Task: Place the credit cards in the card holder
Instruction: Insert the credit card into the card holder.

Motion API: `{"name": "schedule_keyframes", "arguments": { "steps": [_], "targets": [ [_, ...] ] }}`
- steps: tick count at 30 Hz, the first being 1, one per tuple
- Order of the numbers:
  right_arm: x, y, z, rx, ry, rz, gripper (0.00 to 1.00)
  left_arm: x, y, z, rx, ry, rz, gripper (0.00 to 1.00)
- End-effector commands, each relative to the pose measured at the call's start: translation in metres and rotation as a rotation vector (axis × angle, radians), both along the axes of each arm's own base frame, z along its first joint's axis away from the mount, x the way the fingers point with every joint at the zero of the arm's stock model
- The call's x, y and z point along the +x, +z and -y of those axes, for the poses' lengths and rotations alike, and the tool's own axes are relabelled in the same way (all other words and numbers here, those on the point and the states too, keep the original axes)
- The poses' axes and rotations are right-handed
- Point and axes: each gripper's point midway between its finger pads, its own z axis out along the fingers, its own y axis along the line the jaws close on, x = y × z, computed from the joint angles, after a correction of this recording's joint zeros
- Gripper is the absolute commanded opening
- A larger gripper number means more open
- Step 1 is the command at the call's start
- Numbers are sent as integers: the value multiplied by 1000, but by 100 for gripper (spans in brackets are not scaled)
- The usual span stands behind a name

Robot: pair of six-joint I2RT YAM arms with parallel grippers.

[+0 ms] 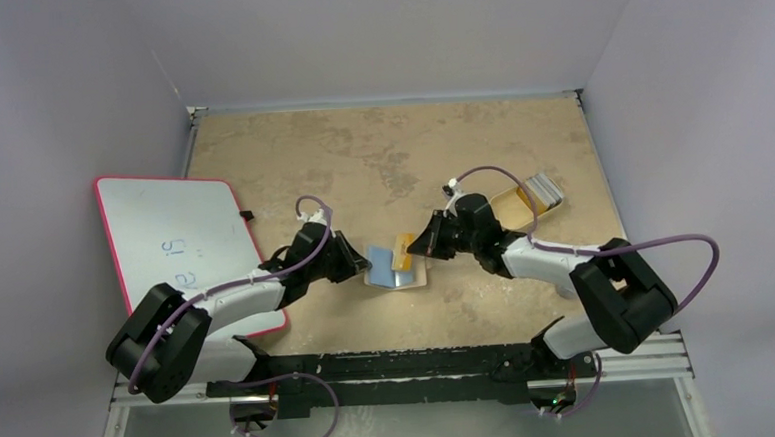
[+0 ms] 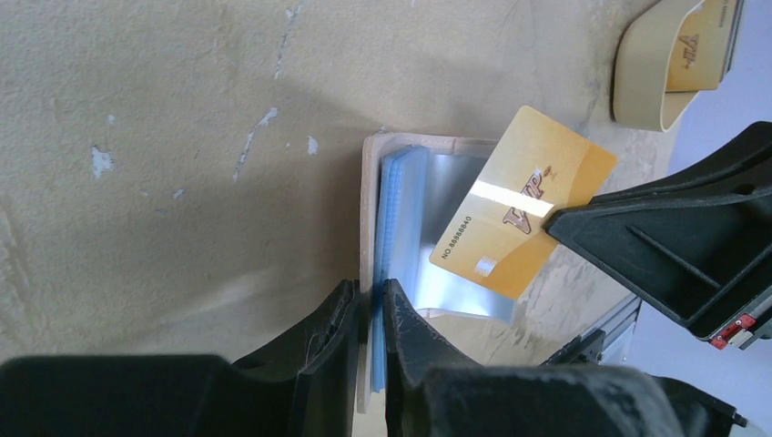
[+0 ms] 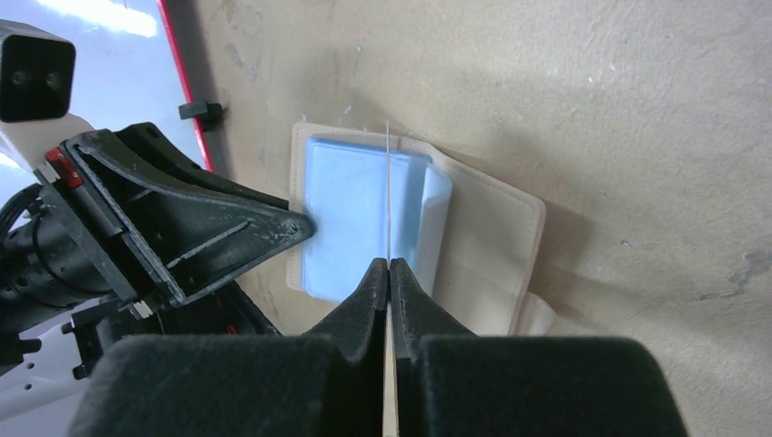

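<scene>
Top view: card holder (image 1: 396,271) lies open mid-table. Left gripper (image 1: 354,260) sits at its 9 o'clock, right gripper (image 1: 428,244) at 3 o'clock, with the gold card (image 1: 402,252) over it. Spare cards (image 1: 544,188) are in the tray (image 1: 501,203) at 2 o'clock.

Left wrist: your left jaws are narrow, pinching the blue sleeves (image 2: 393,209) at 6 o'clock. They look soft and floppy, so hold the edge only.

Right wrist: right jaws are clamped on the gold card (image 3: 389,182), seen edge-on. Likely stiff, light, slick. Grip its long edge near the middle, don't bend.
</scene>
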Motion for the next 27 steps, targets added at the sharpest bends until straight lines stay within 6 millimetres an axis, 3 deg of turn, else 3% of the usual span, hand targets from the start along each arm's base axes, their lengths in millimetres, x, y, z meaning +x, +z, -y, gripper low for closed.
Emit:
{"name": "schedule_keyframes", "arguments": {
  "steps": [1, 7, 11, 16, 22, 27],
  "targets": [
    [-1, -6, 1, -14, 2, 8, 0, -1, -3, -8, 42, 4, 31, 15],
    [-3, -14, 5, -36, -1, -9, 0, -4, -4, -10, 45, -3, 29, 16],
    [-7, -21, 7, -44, -3, -18, 0, -5, -2, -9, 38, -10, 31, 11],
    [-9, -29, 12, -58, -18, -36, 0, -7, -1, -10, 28, -5, 31, 17],
    [-11, -32, 14, -63, -21, -36, 0, -12, 20, 10, -113, -49, 37, 13],
    [-14, -36, 17, -70, -25, -41, 0, -11, 21, 5, -91, -35, 46, 10]
  ]
}}
